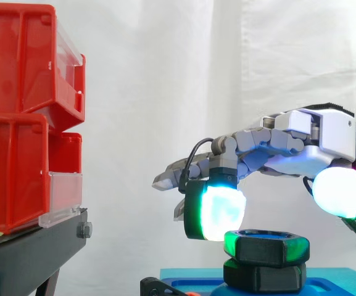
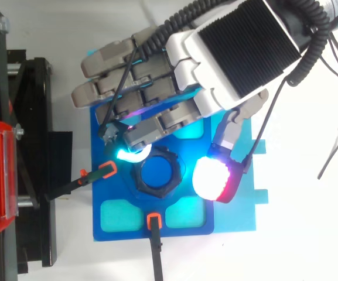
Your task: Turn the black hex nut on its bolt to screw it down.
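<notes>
- The black hex nut (image 1: 265, 245) sits flat near the top of its upright bolt, over a second black hex piece (image 1: 264, 275) on the blue plate (image 2: 157, 204).
- The robot hand (image 2: 239, 52) hovers directly above it, spread wide and holding nothing.
- One bent fingertip (image 1: 221, 213) hangs just beside the nut's left flank, about level with its top face. The thumb pad (image 2: 214, 178) stands off the opposite side and higher.
- The bolt's axis runs vertically, so the nut lies below and between the two pads.
- The judgement is that the robot hand must drop and close across the flats before it can twist.
</notes>
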Available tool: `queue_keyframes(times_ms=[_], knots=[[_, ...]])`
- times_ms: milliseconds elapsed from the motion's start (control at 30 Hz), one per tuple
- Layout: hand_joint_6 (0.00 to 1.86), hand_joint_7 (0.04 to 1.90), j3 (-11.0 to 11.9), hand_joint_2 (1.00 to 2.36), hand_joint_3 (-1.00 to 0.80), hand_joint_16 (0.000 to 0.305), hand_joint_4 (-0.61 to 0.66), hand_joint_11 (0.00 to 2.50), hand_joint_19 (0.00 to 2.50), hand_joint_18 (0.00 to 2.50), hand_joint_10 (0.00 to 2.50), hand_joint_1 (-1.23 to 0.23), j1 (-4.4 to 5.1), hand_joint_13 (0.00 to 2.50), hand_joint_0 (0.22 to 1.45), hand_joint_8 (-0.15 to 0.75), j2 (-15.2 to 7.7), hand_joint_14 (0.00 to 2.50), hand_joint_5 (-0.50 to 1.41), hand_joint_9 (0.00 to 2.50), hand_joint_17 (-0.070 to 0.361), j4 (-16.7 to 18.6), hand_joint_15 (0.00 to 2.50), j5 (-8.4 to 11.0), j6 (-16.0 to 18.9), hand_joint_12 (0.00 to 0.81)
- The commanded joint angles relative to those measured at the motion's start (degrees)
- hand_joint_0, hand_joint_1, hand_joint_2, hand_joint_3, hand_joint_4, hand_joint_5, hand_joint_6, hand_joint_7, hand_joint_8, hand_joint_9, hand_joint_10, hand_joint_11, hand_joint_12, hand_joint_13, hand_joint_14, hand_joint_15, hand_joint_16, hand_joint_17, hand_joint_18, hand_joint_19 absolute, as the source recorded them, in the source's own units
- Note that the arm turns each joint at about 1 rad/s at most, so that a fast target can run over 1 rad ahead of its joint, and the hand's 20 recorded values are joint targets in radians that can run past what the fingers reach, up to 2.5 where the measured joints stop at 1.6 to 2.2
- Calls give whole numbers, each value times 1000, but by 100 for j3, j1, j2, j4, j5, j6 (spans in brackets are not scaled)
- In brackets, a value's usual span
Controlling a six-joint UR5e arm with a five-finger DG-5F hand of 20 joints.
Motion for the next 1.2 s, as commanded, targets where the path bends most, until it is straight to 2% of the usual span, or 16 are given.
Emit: queue_keyframes(times_ms=[0, 67, 100, 133, 233, 300, 333, 367, 500, 700, 1033, 1167], knots=[[503, 1139, 153, 1000, -500, 60, 247, 116, 213, 301, 4, -333, 5, 421, 381, 289, -1, 0, -125, 689, 134, -53, 0, -57, 81, 352], [503, 1131, 241, 1000, -500, 60, 251, 121, 213, 302, 5, -337, 31, 421, 381, 287, -1, 0, -126, 683, 134, -97, 0, -65, 124, 351], [503, 1129, 399, 1000, -500, 60, 251, 119, 213, 302, 4, -337, 48, 422, 381, 285, -1, 0, -127, 684, 134, -229, 0, -57, 230, 351], [503, 1119, 461, 1000, -500, 60, 261, 112, 213, 302, 3, -339, 57, 422, 381, 285, -1, 0, -128, 684, 134, -290, 0, -57, 256, 351], [503, 1102, 593, 1000, -500, 59, 257, 112, 213, 303, 3, -352, 110, 423, 381, 283, -1, 0, -130, 684, 134, -369, 0, -39, 265, 351], [503, 1093, 602, 1000, -500, 59, 261, 113, 216, 304, 4, -368, 128, 423, 381, 285, -1, 0, -131, 679, 134, -352, 0, -21, 256, 350], [503, 1080, 602, 1000, -500, 59, 258, 108, 212, 305, 4, -376, 145, 422, 381, 285, -1, 0, -136, 679, 134, -325, 0, -4, 256, 350], [503, 1072, 584, 1000, -500, 59, 250, 117, 206, 302, 4, -403, 224, 422, 383, 282, -10, 0, -137, 676, 133, -246, 0, 119, 256, 348], [503, 1049, 531, 1000, -500, 58, 239, 116, 212, 281, 4, -426, 303, 391, 399, 267, -71, 0, -145, 644, 130, -150, 0, 233, 274, 339], [503, 1030, 487, 1000, -500, 58, 240, 103, 223, 277, 4, -422, 356, 387, 395, 268, -142, 0, -149, 630, 131, -18, 0, 251, 274, 340], [503, 1019, 180, 1000, -500, 58, 254, 103, 216, 276, 4, -425, 426, 387, 395, 268, -142, 0, -150, 631, 130, 88, 0, 339, 248, 341], [503, 1026, 162, 1000, -500, 54, 209, 107, 226, 250, 4, -498, 444, 373, 435, 247, -133, 0, -152, 620, 121, 70, 0, 339, 230, 320]])
